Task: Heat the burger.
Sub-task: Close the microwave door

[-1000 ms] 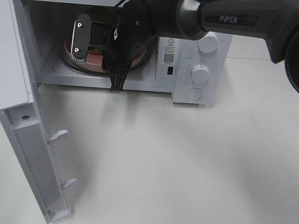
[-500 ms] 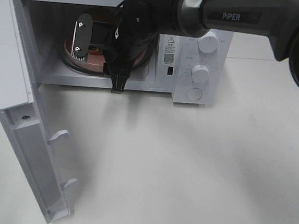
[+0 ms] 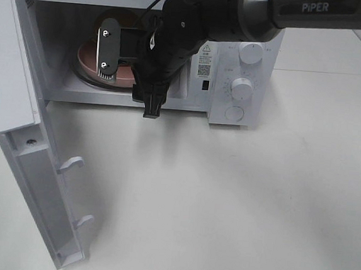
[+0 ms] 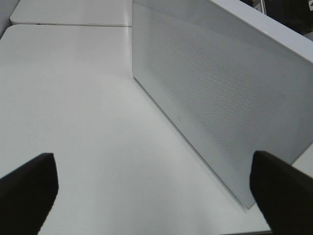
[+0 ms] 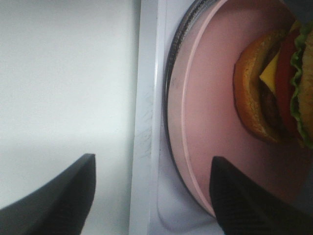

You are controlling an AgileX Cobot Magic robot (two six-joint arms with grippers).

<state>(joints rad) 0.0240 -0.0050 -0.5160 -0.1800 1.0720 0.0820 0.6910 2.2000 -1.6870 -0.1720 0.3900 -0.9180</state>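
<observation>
Table [image 3: 238, 203] w/ open microwave [image 3: 254, 100]; rt claw [image 5: 152, 192] blocks burger [image 5: 271, 90].

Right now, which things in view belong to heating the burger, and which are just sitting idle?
Part of the job:
- burger
- pink plate under it
- glass turntable
- microwave, with its door open
- knobs
- right gripper, open at the cavity mouth

Idle:
- left gripper, open above the white table
</observation>
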